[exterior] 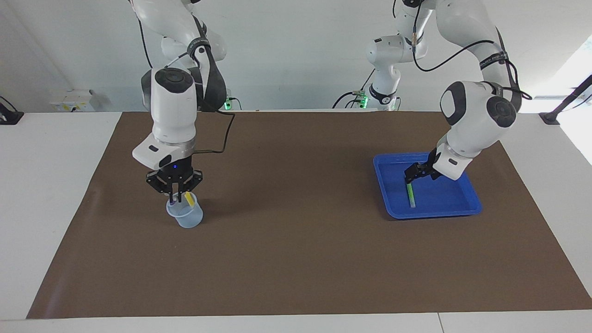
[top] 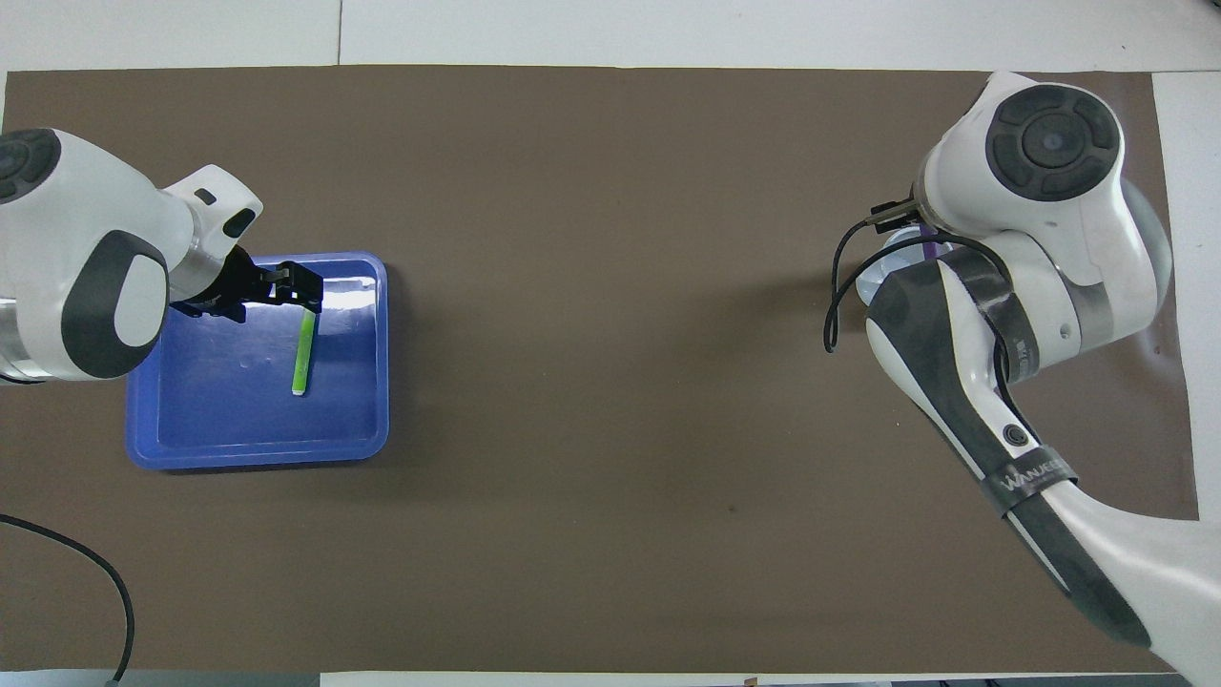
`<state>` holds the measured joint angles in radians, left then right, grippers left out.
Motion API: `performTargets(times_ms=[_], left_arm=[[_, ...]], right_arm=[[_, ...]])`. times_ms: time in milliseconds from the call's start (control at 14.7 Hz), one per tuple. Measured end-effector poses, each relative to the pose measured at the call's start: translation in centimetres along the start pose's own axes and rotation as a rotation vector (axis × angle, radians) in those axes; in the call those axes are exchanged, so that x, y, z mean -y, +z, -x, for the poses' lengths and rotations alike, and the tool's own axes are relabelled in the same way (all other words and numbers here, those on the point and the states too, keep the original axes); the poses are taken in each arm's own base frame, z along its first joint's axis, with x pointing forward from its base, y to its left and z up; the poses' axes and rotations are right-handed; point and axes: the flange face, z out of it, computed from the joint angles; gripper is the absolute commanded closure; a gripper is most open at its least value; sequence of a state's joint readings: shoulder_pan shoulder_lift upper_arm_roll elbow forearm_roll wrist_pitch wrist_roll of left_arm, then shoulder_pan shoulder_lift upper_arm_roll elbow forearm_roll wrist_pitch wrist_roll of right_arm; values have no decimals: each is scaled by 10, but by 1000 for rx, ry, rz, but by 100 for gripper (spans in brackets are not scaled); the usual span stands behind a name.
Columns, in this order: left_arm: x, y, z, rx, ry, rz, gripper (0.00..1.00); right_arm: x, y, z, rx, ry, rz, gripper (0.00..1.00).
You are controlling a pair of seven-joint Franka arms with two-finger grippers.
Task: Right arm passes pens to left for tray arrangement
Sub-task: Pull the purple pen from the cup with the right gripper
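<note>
The blue tray (exterior: 434, 213) lies toward the left arm's end of the table and also shows in the overhead view (top: 258, 456). My left gripper (exterior: 411, 179) is open above the tray, over one end of the green pen (exterior: 410, 196). The pen lies flat on the tray floor (top: 302, 355). My right gripper (exterior: 177, 198) hangs at the mouth of a small translucent cup (exterior: 185, 216) toward the right arm's end. The yellow pen (exterior: 189, 199) stands in that cup, and my right gripper holds the purple pen (exterior: 172, 200). In the overhead view the right arm hides most of the cup (top: 873, 274).
A brown mat (exterior: 296, 231) covers the table between the cup and the tray. A black cable (top: 839, 286) loops off the right wrist beside the cup.
</note>
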<state>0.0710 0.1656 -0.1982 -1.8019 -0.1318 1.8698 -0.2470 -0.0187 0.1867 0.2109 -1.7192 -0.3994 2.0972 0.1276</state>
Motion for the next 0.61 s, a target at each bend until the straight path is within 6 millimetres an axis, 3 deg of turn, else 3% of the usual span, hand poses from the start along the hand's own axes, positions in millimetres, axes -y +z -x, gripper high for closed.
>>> performTargets(times_ms=[204, 407, 611], left_arm=[[-15, -42, 18, -15, -203, 118, 0], [-30, -83, 40, -7, -446, 257, 0], [-42, -114, 59, 35, -654, 381, 0]], right_arm=[[-6, -36, -9, -52, 10, 7, 100], [9, -66, -20, -74, 62, -104, 100], [21, -70, -26, -59, 204, -215, 100]])
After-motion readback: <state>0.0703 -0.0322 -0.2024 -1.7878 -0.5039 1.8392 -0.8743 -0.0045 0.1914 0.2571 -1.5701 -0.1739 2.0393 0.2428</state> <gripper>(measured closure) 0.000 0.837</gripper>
